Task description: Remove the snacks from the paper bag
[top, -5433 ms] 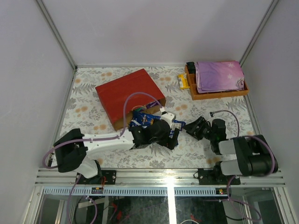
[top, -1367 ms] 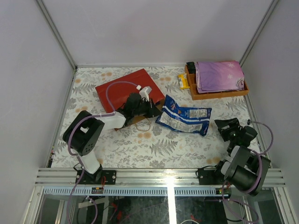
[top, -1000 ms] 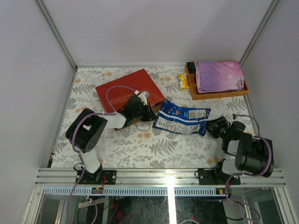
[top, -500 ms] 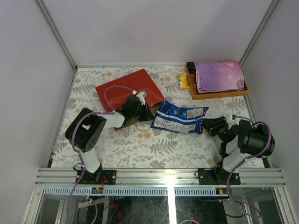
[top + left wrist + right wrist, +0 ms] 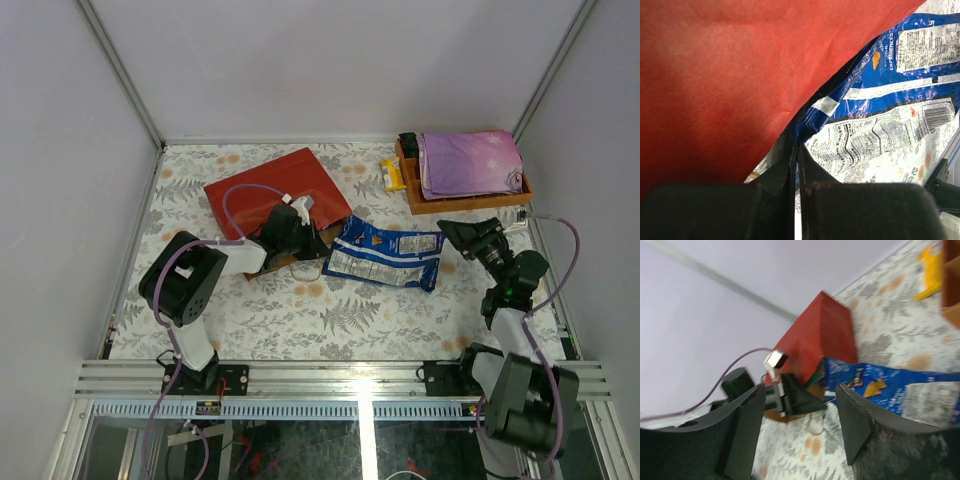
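The red paper bag [image 5: 270, 190] lies on its side, its mouth facing front right. My left gripper [image 5: 303, 236] is at that mouth, its jaws shut on the blue pack's left end; in the left wrist view the red paper [image 5: 715, 75] fills the upper left. One of the snacks, a long blue-and-white pack [image 5: 385, 258], lies flat on the table just outside the mouth [image 5: 880, 125]. A green packet [image 5: 818, 371] shows inside the mouth. My right gripper [image 5: 462, 234] hangs open and empty above the pack's right end, facing the bag [image 5: 820, 340].
An orange-brown wooden tray [image 5: 470, 203] with a folded purple cloth [image 5: 470, 162] stands at the back right. A small yellow item [image 5: 393, 175] lies beside it. The floral tabletop [image 5: 330, 310] ends at side rails and the near metal edge.
My right arm has swung round and lifted its gripper up and back from the pack's right end. The pack has slid slightly left. The left gripper keeps its hold at the bag's mouth.
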Action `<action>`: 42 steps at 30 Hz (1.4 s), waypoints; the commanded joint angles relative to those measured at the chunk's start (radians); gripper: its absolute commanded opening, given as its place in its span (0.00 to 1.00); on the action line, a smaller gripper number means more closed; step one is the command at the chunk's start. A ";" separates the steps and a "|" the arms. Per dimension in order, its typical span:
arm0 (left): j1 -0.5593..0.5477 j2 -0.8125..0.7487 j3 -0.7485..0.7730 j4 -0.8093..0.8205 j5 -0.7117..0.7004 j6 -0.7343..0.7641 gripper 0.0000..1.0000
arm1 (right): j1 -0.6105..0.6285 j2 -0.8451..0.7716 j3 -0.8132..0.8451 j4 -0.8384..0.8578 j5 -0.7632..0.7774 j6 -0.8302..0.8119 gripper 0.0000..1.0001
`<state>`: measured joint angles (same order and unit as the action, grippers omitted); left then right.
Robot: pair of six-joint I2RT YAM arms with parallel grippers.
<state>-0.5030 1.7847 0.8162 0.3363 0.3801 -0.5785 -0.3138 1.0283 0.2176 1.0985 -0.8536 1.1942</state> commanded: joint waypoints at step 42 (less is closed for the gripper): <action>0.026 -0.102 -0.027 -0.042 0.016 0.014 0.00 | -0.029 0.549 -0.147 0.387 0.070 -0.043 0.00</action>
<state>-0.4950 1.7412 0.8055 0.2947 0.3870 -0.5640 -0.3481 1.7649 0.0471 1.5322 -0.7746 1.1721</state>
